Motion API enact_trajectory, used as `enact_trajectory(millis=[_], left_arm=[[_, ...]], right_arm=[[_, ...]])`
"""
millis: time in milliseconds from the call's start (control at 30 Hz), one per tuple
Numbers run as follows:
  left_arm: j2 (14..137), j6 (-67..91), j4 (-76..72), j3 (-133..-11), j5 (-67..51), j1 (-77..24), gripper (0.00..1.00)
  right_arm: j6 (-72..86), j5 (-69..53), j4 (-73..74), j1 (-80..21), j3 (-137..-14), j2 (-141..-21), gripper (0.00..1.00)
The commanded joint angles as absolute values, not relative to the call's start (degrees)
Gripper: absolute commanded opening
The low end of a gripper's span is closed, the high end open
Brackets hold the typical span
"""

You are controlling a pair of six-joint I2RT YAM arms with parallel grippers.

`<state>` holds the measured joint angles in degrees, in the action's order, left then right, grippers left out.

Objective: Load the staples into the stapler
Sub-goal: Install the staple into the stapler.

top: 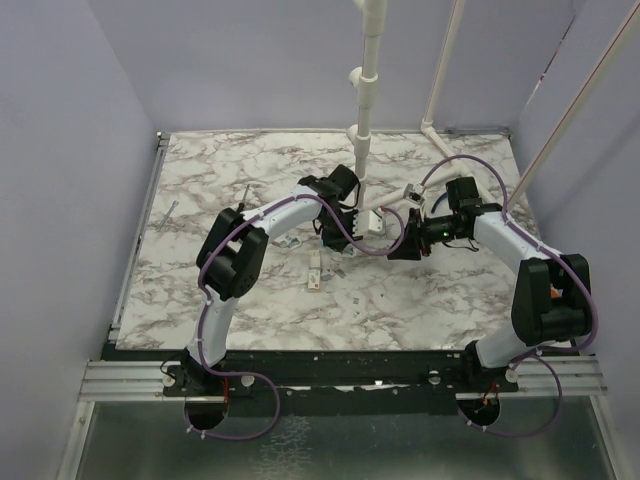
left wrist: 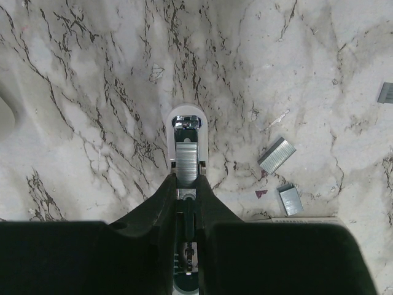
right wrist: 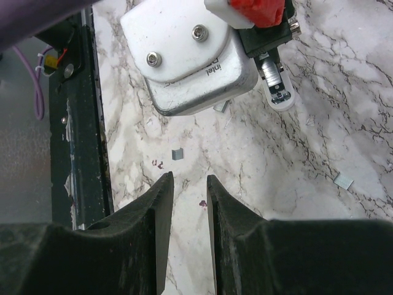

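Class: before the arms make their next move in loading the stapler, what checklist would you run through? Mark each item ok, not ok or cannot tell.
1. Stapler clamped in the left tool: ok.
2. Stapler open, with its metal track facing the wrist camera: ok.
3. Staples seated in the track: cannot tell; a ribbed grey strip appears to lie there.
4. Right tool free: ok, open and holding nothing.
5. Spare staples in sight: ok, two loose strips lie on the table beside the stapler.
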<state>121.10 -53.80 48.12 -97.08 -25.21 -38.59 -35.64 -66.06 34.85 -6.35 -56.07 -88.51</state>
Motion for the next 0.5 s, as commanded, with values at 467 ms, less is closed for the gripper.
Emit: enact_trajectory(millis=[467], left_arm=[[123.14,-55.10,49.82,-99.89,-26.81,-38.48,0.00]], right_arm=[[-36.65,-66.53,36.24,-6.09,-57.28,-89.28,0.32]])
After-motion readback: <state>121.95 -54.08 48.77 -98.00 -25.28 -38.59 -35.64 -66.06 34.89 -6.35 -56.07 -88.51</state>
